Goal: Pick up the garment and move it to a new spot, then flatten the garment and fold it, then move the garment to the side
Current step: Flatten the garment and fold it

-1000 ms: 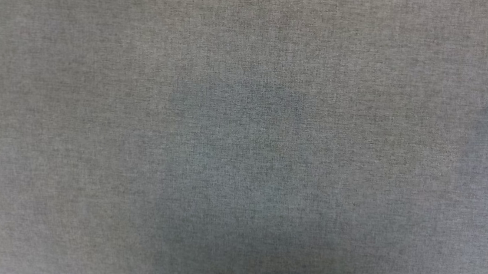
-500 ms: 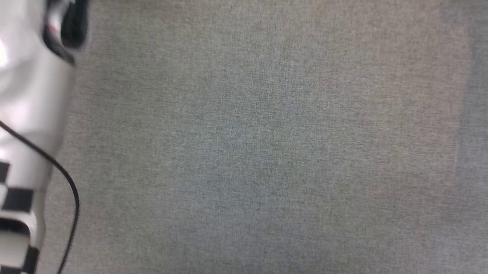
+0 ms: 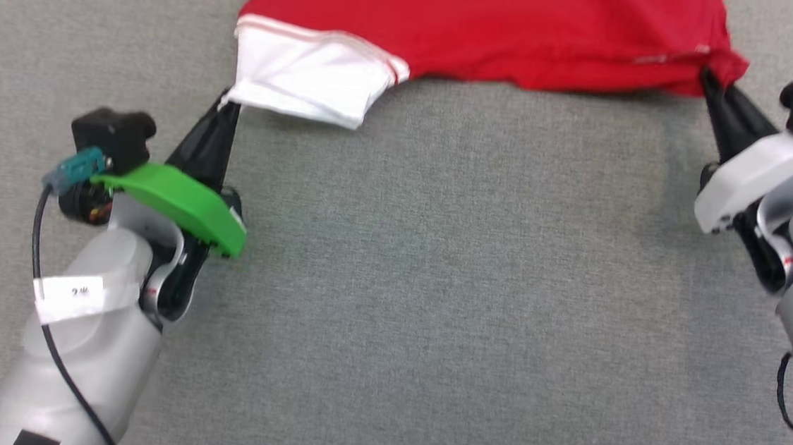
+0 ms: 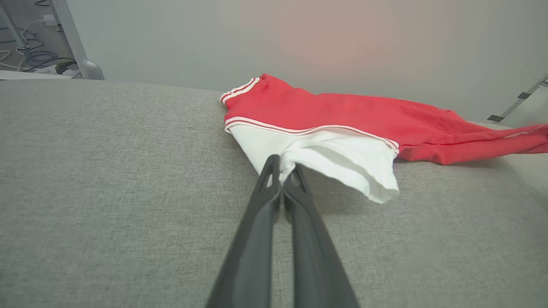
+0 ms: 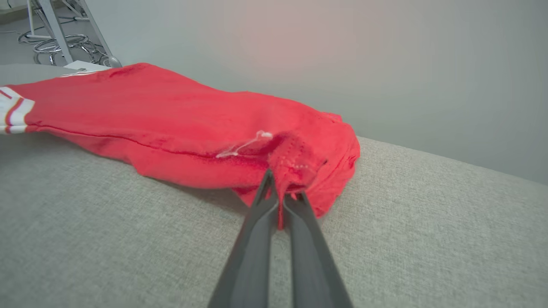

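The garment [image 3: 497,25], a red shirt with a white sleeve [image 3: 302,73] and red-white striped trim, stretches across the top of the head view on a grey cloth-covered table [image 3: 434,289]. My left gripper [image 3: 230,105] is shut on the white sleeve's edge [image 4: 299,158]; in the left wrist view [image 4: 281,169] its fingers pinch that cloth. At the garment's right end my right gripper [image 3: 706,77] is shut on a red corner [image 5: 295,167], seen pinched in the right wrist view [image 5: 280,194]. The garment's upper part is cut off by the frame.
A pale wall [image 4: 299,38] rises right behind the table's far edge. Metal legs and cables [image 4: 38,55] stand on the floor past the table's far left corner. Bare grey cloth spreads between the two arms.
The head camera has swung: a second ago it showed bare grey cloth, half a second ago my left arm's casing at the left edge, and now both grippers and the garment.
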